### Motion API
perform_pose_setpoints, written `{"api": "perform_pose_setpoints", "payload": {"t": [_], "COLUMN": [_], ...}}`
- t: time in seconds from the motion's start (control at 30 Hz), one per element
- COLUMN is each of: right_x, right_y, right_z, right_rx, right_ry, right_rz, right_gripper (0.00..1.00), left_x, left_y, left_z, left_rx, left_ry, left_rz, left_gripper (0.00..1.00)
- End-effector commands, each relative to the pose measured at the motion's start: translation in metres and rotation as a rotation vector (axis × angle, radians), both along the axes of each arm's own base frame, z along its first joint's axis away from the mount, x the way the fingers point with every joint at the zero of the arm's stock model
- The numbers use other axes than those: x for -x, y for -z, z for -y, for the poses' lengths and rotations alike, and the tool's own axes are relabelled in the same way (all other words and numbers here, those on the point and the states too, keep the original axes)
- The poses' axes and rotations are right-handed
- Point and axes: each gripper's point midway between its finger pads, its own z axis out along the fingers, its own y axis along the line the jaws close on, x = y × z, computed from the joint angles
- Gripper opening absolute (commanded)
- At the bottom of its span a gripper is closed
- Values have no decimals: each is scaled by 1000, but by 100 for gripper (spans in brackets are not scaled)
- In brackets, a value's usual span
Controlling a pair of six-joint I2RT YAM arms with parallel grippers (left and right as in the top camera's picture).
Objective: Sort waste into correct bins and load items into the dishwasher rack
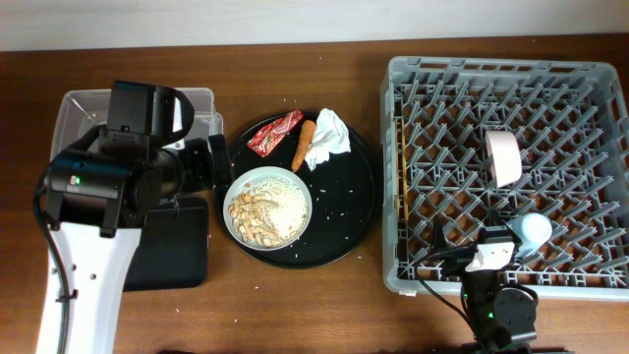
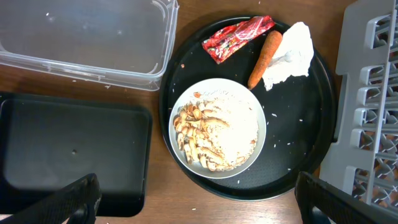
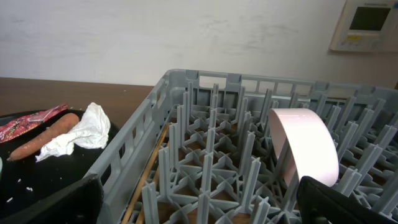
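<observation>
Left fingers (image 2: 68, 199): spread wide apart, nothing gripped or touched. They are held above the left rim of the large round black tray (image 2: 311, 143).

Seen between them is the white round bowl (image 2: 217, 132). It is filled with white rice (image 2: 239, 130) on one side and beige sliced food scraps (image 2: 196, 134) on the other, and is set on the tray's near half. Loose grains are scattered over the tray around it.

At the tray's far edge:
- red shiny snack wrapper (image 2: 238, 37), lying flat
- orange carrot piece (image 2: 264, 50), just beside the wrapper
- crumpled white napkin (image 2: 289, 53), touching the carrot

Beside the tray on the wooden surface (image 1: 324, 305), the clear plastic rectangular tub (image 2: 81, 37) is seen, with the shallow black rectangular tray (image 2: 62, 149) just in front of it.

Right fingers (image 3: 56, 202): likewise parted wide, nothing held. They are positioned over the near side of the large square grey plastic rack (image 3: 205, 155).

In the rack:
- pale shallow dish (image 3: 305, 149), stood on edge among the upright pegs
- thin wooden chopsticks (image 3: 146, 180), laid along the lattice floor by the wall nearest the round tray
- small pale blue cup (image 1: 536, 229), lodged near the rack's front, close to the right arm
</observation>
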Motion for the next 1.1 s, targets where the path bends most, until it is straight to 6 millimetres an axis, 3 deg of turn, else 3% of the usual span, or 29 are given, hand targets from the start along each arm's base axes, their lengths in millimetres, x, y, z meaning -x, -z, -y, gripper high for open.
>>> {"api": "perform_pose_setpoints", "payload": {"t": [0.0,0.13,0.2,0.23,0.3,0.43,0.5,0.57,0.67,0.77,0.83,0.9,0.93,1.07], "right_x": [0,0,0,0,0,0,0,0,0,0,0,0,0,0], "right_y": [2,2,2,2,2,2,2,2,2,2,2,2,2,2], "right_z": [2,2,2,2,2,2,2,2,2,2,2,2,2,2], "right_rx": [0,0,0,0,0,0,0,0,0,0,0,0,0,0], "right_ry": [11,11,11,11,11,11,11,11,11,11,11,11,11,11], "right_rz": [4,3,3,3,3,3,3,3,3,3,4,3,3,3], "right_gripper": [98,98,98,98,98,98,98,98,98,98,98,98,98,98], "left_x": [0,-20,-39,-50,-63,-118,-140,-152,-167,-172,-173,-169,-166,-167], "left_y": [-1,-5,27,51,75,142,180,195,215,237,245,275,286,280], "left_z": [0,44,62,79,99,144,180,198,211,229,230,227,225,228], "left_rx": [-7,214,130,82,21,-59,-51,-68,-74,-5,-7,-24,-30,-19], "left_ry": [4,58,104,167,243,323,459,510,510,552,552,553,553,558], "left_rz": [3,46,37,15,2,28,67,110,154,157,151,92,69,70], "left_gripper": [99,99,94,84,79,78,74,73,72,57,54,50,43,21]}}
